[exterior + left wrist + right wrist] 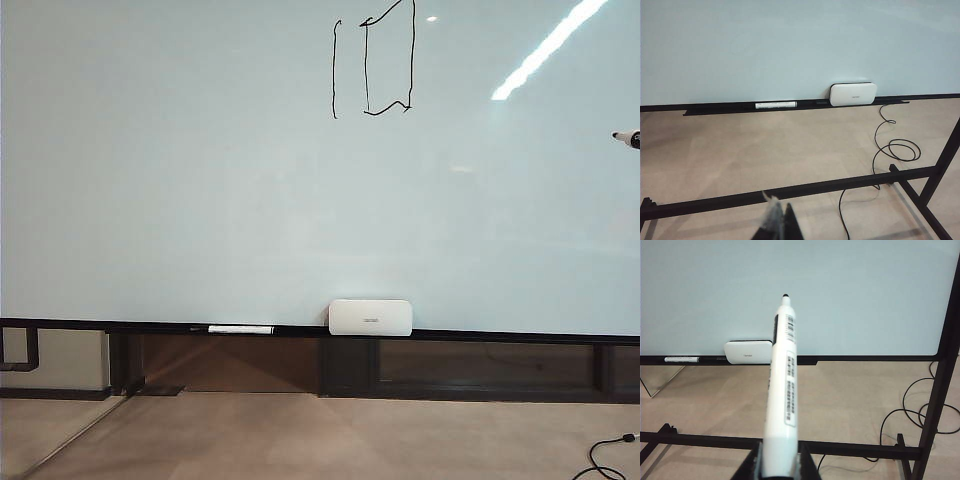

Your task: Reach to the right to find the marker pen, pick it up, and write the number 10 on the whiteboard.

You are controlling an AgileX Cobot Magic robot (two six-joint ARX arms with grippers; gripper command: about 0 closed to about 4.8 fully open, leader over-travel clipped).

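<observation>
Here the right pincer [780, 467] grips the marker pen [782, 390] (tip forward) — left pincer [777, 225] state unclear.

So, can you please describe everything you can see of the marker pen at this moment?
The marker pen is slim, with a whitish, plastic-looking barrel, printed black label strips along it, a dark band near the front, and a small black pointed tip, uncapped. The right claw is shut on its rear end, so it sticks straight out toward the whiteboard without touching it. In the exterior view only its tip shows at the right edge, below and right of the written 10.
</observation>
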